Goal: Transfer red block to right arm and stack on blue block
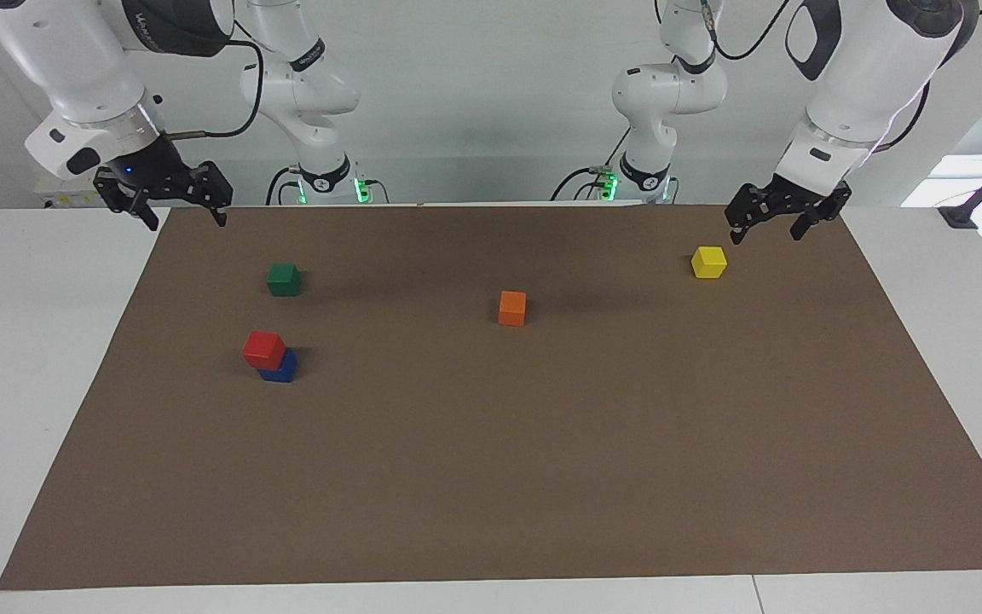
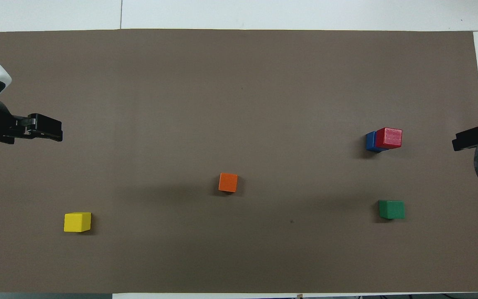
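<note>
The red block [image 1: 263, 348] sits on top of the blue block [image 1: 280, 368], offset so that part of the blue one shows, toward the right arm's end of the table. The stack also shows in the overhead view, red block [image 2: 389, 137] on blue block [image 2: 371, 141]. My right gripper [image 1: 187, 223] is open and empty, raised over the mat's edge at its own end [image 2: 467, 139], apart from the stack. My left gripper [image 1: 764, 237] is open and empty, raised near the yellow cube at the left arm's end [image 2: 50, 128].
A green cube [image 1: 284, 279] lies nearer to the robots than the stack. An orange cube [image 1: 512, 308] lies mid-table. A yellow cube [image 1: 708, 262] lies toward the left arm's end. All rest on a brown mat [image 1: 491, 477].
</note>
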`<state>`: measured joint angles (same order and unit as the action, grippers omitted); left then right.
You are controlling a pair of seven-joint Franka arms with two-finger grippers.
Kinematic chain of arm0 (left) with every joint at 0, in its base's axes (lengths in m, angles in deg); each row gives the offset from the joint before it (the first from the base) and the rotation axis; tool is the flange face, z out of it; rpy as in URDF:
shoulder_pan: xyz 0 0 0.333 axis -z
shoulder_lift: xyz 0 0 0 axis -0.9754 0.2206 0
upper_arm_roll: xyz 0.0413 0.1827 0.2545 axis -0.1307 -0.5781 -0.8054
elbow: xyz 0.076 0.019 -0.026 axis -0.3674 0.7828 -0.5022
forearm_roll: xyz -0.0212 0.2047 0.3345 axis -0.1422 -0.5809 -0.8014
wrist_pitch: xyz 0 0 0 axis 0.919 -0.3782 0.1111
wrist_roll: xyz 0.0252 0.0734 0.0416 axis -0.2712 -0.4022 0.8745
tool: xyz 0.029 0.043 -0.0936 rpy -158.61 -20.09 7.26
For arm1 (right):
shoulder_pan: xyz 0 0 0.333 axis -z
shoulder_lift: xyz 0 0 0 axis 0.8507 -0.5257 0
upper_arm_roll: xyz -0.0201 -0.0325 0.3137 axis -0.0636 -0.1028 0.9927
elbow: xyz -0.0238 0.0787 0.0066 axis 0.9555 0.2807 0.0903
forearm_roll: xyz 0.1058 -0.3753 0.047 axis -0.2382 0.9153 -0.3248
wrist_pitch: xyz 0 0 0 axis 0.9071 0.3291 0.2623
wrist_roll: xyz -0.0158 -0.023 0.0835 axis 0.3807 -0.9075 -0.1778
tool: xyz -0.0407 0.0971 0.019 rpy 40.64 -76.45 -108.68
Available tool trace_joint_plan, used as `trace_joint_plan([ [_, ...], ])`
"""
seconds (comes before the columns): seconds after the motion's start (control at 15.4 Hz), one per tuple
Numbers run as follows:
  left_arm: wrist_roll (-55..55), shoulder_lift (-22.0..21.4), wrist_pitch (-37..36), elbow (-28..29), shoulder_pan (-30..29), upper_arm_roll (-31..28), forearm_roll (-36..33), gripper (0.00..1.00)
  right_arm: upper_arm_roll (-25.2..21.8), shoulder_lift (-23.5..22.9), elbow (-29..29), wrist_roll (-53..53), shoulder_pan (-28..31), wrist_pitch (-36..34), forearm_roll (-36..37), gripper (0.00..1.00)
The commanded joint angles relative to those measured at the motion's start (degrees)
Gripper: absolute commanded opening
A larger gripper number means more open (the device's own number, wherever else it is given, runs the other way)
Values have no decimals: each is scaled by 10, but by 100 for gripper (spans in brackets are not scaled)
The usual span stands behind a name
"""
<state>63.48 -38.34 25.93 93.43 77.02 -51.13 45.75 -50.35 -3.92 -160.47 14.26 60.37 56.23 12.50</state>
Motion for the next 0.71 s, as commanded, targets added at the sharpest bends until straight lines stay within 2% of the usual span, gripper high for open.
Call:
trace_joint_plan([
  [0.0, -7, -13, 5, 6, 7, -6, -8, 100, -5, 2, 3, 11, 4, -9, -11, 100],
  [0.65, -8, -18, 6, 3, 6, -6, -8, 100, -4, 2, 3, 11, 9, -9, -8, 100],
])
